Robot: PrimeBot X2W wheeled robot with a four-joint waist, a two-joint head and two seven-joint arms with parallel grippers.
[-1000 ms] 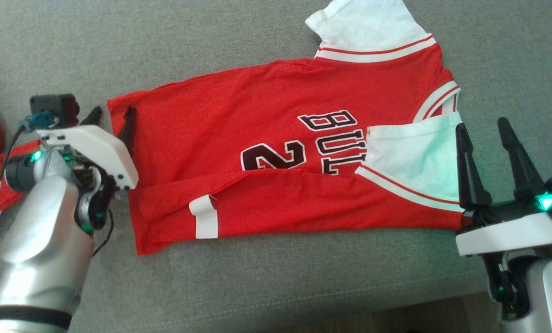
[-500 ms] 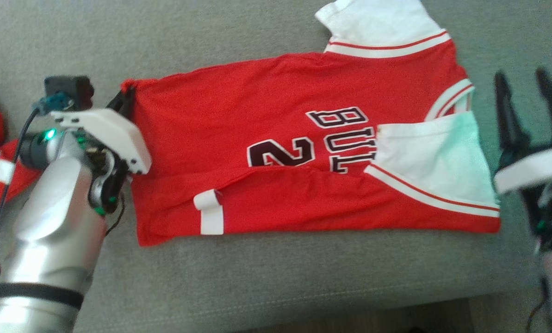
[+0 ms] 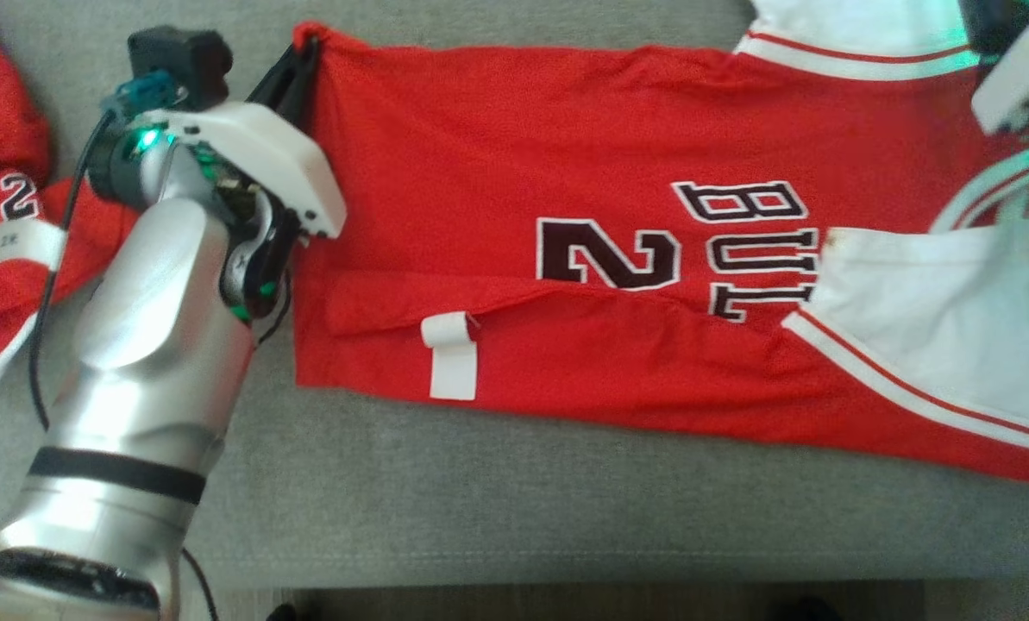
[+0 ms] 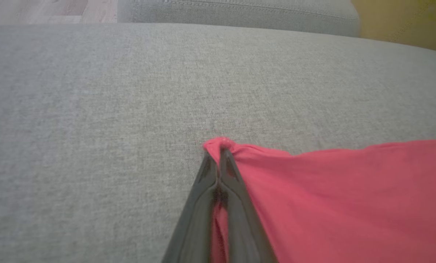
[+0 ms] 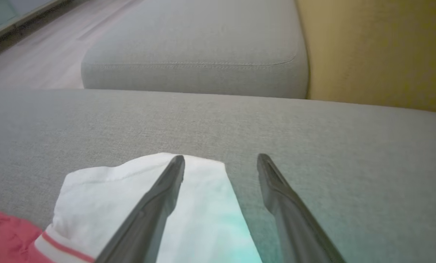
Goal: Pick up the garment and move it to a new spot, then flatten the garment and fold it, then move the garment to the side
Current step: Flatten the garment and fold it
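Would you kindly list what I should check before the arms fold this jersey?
1. Left gripper shut on a hem corner of the jersey: ok.
2. Right gripper gripping the white sleeve: not ok; it is open, with one finger over the sleeve.
3. Near long edge of the jersey already folded over: ok.
4. Bare sofa cushion beyond the held corner: ok.
5. Second red garment apart from the jersey: cannot tell; the left arm hides the gap.

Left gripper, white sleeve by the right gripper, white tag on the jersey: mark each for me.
left gripper (image 4: 218, 153), left wrist view, between fingertips shut on the jersey (image 4: 349, 201) corner
white sleeve (image 5: 93, 190), right wrist view, plain cloth above the red stripe
white tag (image 3: 452, 362), head view, middle of the strip
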